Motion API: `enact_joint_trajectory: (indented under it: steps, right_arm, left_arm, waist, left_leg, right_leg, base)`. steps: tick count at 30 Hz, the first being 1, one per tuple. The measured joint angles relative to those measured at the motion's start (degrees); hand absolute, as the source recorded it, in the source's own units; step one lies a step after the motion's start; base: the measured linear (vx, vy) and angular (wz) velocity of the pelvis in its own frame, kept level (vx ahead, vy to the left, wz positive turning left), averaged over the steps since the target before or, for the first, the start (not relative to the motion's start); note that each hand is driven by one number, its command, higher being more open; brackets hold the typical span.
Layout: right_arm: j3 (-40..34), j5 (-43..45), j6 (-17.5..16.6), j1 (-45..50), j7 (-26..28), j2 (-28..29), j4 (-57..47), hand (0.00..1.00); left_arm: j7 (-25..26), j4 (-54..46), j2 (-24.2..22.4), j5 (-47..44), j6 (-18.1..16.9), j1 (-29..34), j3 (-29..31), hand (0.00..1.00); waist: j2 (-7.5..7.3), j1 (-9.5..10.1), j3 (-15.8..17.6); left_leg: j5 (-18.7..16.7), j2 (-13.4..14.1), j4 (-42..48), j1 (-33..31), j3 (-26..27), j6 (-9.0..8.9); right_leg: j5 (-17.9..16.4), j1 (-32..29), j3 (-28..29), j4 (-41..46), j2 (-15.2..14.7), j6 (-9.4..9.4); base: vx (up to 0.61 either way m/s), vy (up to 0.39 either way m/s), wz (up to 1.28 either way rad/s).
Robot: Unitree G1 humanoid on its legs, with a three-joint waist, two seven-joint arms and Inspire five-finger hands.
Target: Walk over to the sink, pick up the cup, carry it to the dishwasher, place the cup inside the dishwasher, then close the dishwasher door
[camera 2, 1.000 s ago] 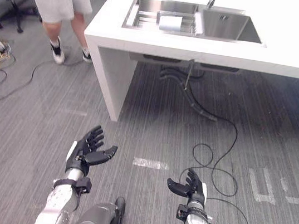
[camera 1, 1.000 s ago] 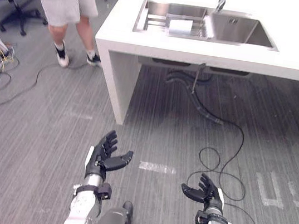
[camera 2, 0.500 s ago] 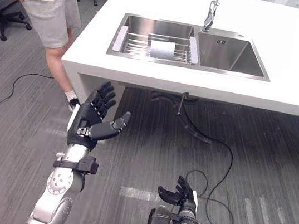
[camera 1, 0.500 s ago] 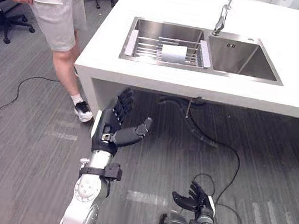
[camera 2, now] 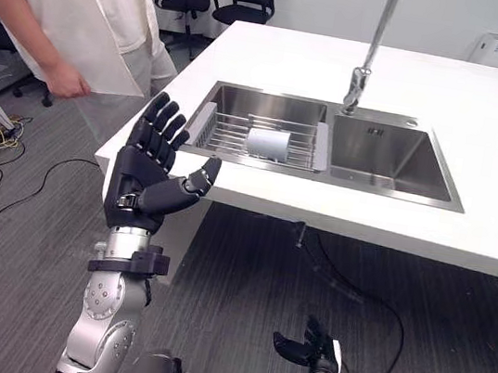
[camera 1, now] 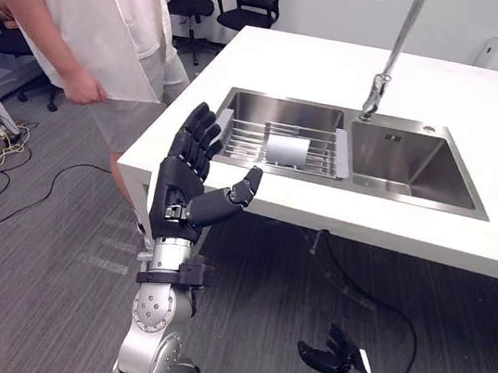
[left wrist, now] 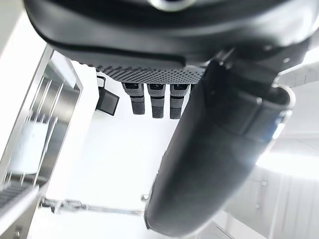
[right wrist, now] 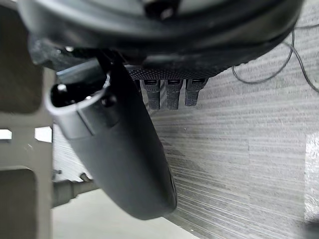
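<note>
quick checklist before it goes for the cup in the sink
1. Target found: ok, the cup lies on its side on the wire rack in the left basin of the sink.
2. Reaching hand free: ok, the left hand is open, raised before the counter.
3. Other hand free: ok, the right hand is open, low over the floor.
4. Way clear: not ok, a person stands close by the counter's corner.
5. Cup within reach: cannot tell.

Lit brightly and evenly from overhead; glare off the white countertop (camera 1: 485, 109), soft sheen in the steel sink (camera 1: 411, 169). Dim beneath it, soft shadow on the floor (camera 1: 254, 281). Washed out to white behind the left hand (left wrist: 149, 30), backlit and dark.
</note>
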Motion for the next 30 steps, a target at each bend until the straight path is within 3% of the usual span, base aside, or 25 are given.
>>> enact_joint_trajectory:
  steps: [1,3,6,8,9,10,12,15,16,17,18,21,25,30]
  right_arm:
    - [0.4,0.0,0.2,-0.8,0.3,0.2,1.3,0.9]
    - [0.4,0.0,0.0,-2.5,0.5,0.1,3.6,0.9]
    - [0.3,-0.7,0.0,-4.3,0.4,-0.1,6.4,0.9]
    - [0.3,-1.2,0.0,-4.9,0.5,0.2,7.4,0.9]
    - [0.4,-1.2,0.0,-4.5,0.7,0.4,7.7,0.9]
    - [0.6,-1.2,0.0,-3.7,0.8,0.5,7.7,0.9]
    - [0.8,-1.7,0.1,-2.5,1.1,0.8,7.3,0.9]
    - [0.7,-2.8,0.1,-1.8,1.2,1.0,5.9,0.9]
    - [0.7,-2.8,0.1,-1.6,1.2,1.0,5.8,0.9]
    - [0.7,-2.8,0.0,-0.6,1.2,1.4,5.4,0.9]
    - [0.1,-2.8,0.3,-0.6,1.1,0.8,6.2,0.9]
    - [-0.5,-2.8,0.4,0.6,1.1,0.0,6.1,0.9]
    - [-1.6,-2.7,0.4,1.7,1.2,-0.5,6.2,0.9]
    - [-2.0,-2.6,0.5,1.8,2.2,-0.5,7.8,0.9]
  left_arm:
    - [0.0,2.0,0.7,0.0,0.2,-0.5,0.9,0.9]
    - [0.2,4.1,0.8,-0.1,0.6,-0.7,2.2,0.9]
    - [0.2,5.0,2.3,0.0,1.7,-0.7,1.3,0.9]
    - [0.1,5.1,4.2,0.0,1.9,-0.6,0.0,0.9]
    - [0.0,5.1,5.5,0.1,2.3,-0.5,-0.9,0.9]
    - [-0.2,5.1,6.5,0.3,2.5,-0.5,-1.9,0.9]
    - [-0.4,4.7,6.4,1.1,2.5,-0.5,-2.3,0.9]
    - [-0.3,4.3,6.3,1.5,2.5,-0.8,-2.2,0.9]
    - [-0.3,4.2,6.3,2.0,2.6,-0.8,-2.2,0.9]
    - [-0.3,3.6,6.4,2.7,2.6,-0.8,-2.0,0.9]
    - [-0.2,3.8,5.0,3.4,3.3,-0.7,-2.0,0.9]
    - [-0.3,3.0,3.6,3.5,3.4,-1.2,-2.1,0.9]
    - [-0.4,3.0,3.6,4.5,3.4,-2.9,-2.0,0.9]
    - [-0.4,7.6,5.9,6.7,3.4,-4.3,-1.7,0.9]
  waist:
    - [-0.77,-0.35,-0.4]
    - [-0.85,-0.5,-0.4]
    - [-1.41,-0.46,-0.7]
    - [-2.04,-0.46,-0.3]
    - [-2.42,-0.63,-0.3]
    - [-2.81,-1.4,-0.5]
    - [-3.76,-1.97,-1.4]
    - [-4.11,-3.1,-1.6]
    - [-4.48,-3.35,-1.8]
    - [-6.16,-3.55,-2.5]
    - [-4.18,-3.28,-2.8]
    - [-2.57,-2.26,-4.1]
    - [-1.83,-2.38,-4.7]
    - [-2.14,-2.47,-5.2]
  left_leg:
    - [0.6,-1.6,-1.8,1.3,0.6,0.88]
    - [-1.3,-2.0,-0.1,1.2,1.2,1.86]
    - [-3.3,-3.0,-0.7,2.9,1.8,2.34]
    - [-3.6,-3.3,-4.1,6.5,3.4,2.23]
    - [-3.7,-3.6,-6.2,9.3,3.8,2.37]
    - [-3.8,-3.7,-7.8,11.8,3.7,2.49]
    - [-4.0,-3.9,-9.2,13.6,3.5,2.3]
    - [-4.6,-2.8,-8.6,13.7,1.2,1.04]
    - [-4.9,-2.9,-8.1,13.4,0.7,0.35]
    - [-5.8,-3.9,-6.9,12.5,-0.5,-0.95]
    - [-6.2,-2.0,-6.1,12.1,-1.7,-1.77]
    - [-5.3,0.6,-9.1,13.0,-2.1,-2.97]
    - [-2.6,0.5,-13.8,13.9,-3.0,-3.56]
    - [-0.5,0.1,-17.2,15.3,-3.3,-3.0]
  right_leg:
    - [1.0,1.1,4.6,-3.4,0.1,0.67]
    - [2.1,2.7,6.6,-6.7,-0.4,1.58]
    - [2.1,2.4,9.3,-4.2,-1.2,1.75]
    - [1.6,-1.4,10.6,6.0,-1.3,6.09]
    - [2.6,-4.4,10.3,14.6,-1.5,9.54]
    - [3.1,-7.0,9.1,21.3,-2.4,9.63]
    - [0.8,-10.2,7.5,23.6,-3.5,5.65]
    - [-1.0,-15.0,6.6,18.7,-4.0,2.7]
    - [0.8,-14.9,6.7,14.6,-4.2,2.49]
    - [5.5,-14.3,7.4,7.0,-5.2,3.82]
    - [5.9,-12.6,6.1,5.1,-3.7,2.9]
    - [6.7,-11.3,4.8,1.9,-1.1,1.6]
    - [7.8,-10.6,3.6,-0.7,-1.0,1.16]
    - [11.5,-7.7,3.5,-6.8,-0.9,1.69]
  base:
    - [0.32,0.141,-0.3]
    - [0.28,0.112,-0.19]
    - [0.26,0.098,-0.29]
    - [0.16,0.062,-0.35]
    - [0.14,0.026,-0.14]
    - [0.14,0.026,-0.03]
    - [0.17,-0.028,0.09]
    - [0.17,-0.146,0.33]
    - [0.16,-0.188,0.52]
    - [0.17,-0.209,0.47]
    - [0.16,-0.2,0.34]
    - [0.11,-0.173,0.06]
    - [0.02,-0.069,0.14]
    - [-0.03,0.025,0.02]
